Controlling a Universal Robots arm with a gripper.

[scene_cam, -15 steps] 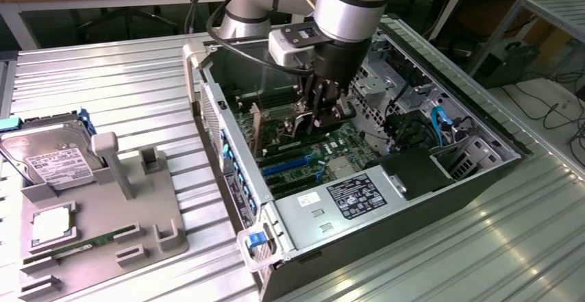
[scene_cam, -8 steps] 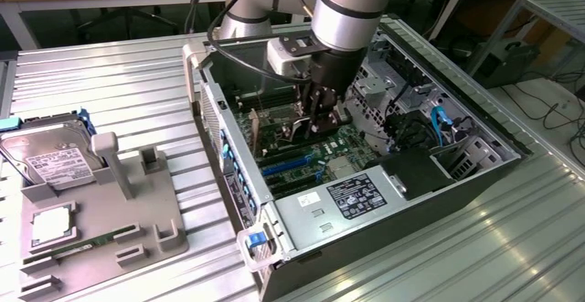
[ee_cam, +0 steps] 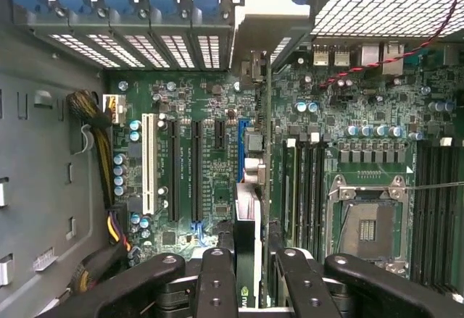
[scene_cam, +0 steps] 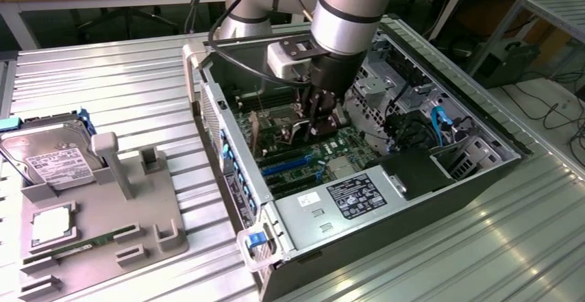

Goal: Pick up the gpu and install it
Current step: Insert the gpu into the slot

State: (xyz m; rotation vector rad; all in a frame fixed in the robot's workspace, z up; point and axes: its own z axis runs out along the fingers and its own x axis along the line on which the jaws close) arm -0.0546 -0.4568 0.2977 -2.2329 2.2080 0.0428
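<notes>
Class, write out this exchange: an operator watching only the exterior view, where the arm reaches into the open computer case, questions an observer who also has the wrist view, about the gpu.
Operator: The arm blocks my view. Is the hand holding the gpu?
Observer: Yes. In the wrist view the hand is shut on the gpu, which stands edge-on between its fingers.
Operator: Where is it over the motherboard?
Observer: It runs along the blue slot, beside the black slots. I cannot tell whether it is seated.
</notes>
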